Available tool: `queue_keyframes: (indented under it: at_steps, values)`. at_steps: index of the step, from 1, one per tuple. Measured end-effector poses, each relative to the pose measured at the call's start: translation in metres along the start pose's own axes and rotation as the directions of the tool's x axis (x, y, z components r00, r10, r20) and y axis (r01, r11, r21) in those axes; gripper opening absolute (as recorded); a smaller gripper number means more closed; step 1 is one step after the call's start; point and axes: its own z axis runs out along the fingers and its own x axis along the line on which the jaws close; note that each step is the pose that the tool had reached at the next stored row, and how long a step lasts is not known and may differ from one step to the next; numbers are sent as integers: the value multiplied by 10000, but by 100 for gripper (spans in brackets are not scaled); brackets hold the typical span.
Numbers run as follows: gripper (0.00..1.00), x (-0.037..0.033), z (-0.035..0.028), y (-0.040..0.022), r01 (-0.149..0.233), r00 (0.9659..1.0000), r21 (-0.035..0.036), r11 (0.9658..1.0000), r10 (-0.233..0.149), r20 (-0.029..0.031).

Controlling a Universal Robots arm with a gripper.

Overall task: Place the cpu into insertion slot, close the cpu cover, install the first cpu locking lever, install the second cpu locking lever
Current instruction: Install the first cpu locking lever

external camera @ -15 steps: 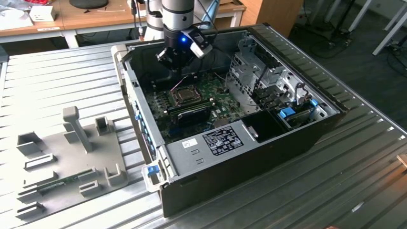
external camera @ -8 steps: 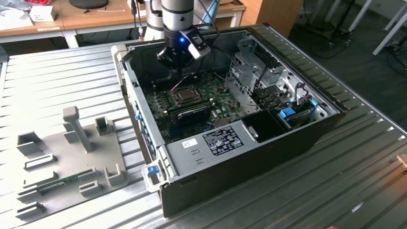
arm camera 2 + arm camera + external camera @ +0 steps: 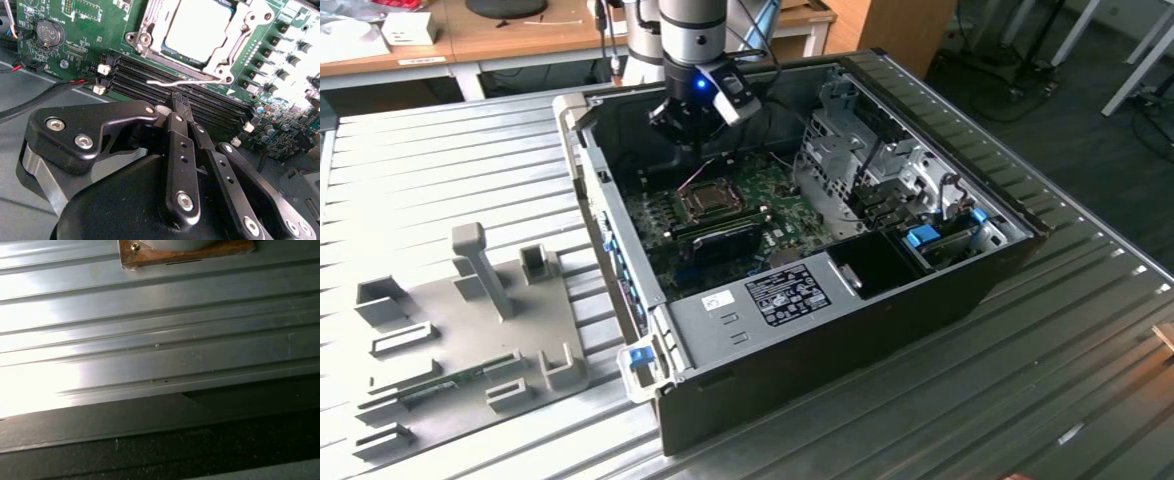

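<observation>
Gripper (image 3: 181, 102): fingers clenched together, nothing visible between the tips. It hung inside the open computer case (image 3: 961, 290), over the board.

Just ahead of the tips: long black memory slots (image 3: 150, 75). Directly beyond them a thin silvery wire locking lever (image 3: 185, 81) stood angled up off the socket's near edge. It wasn't hooked down.

Further out: the cpu (image 3: 197, 30) was seated in the insertion slot (image 3: 711, 200), pale flat top showing through the cut-out. The cpu cover (image 3: 220, 60) looked down over it, frame around the chip's edges. So placing and closing read as done, with no lever in the gripper.

Handling, my judgement:
- cpu: light, stiff, thin, with a fragile underside. Take it by opposite edges only and don't press on the top.
- cover: thin sheet metal that bends easily. Push it on the frame, not the chip.
- lever: springy steel wire, slick and narrow, likely to skid off closed tips. Best purchase is near its free bent end, away from the pivot.

Off to one side past the slots sat a coin cell (image 3: 48, 32) with loose red and black wires near it, a possible snag.
</observation>
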Motion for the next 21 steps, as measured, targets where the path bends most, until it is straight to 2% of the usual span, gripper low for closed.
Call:
queue_keyframes:
  at_steps: [2, 4, 6, 12, 14, 19, 21]
  values:
    - [10, 0, 0, -5, -6, 10000, -103, 9999, 6, -14]
    - [10, -1, -1, -14, -17, 10000, -266, 9996, 16, -36]
    - [10, -1, -2, -22, -25, 10000, -376, 9993, 23, -51]
    - [10, -4, -5, -51, -36, 10000, -534, 9986, 32, -74]
    - [10, -5, -5, -58, -38, 10000, -563, 9984, 34, -78]
    - [10, -10, -9, -96, -52, 9999, -744, 9972, 44, -106]
    - [10, -13, -10, -115, -57, 9999, -795, 9968, 48, -113]
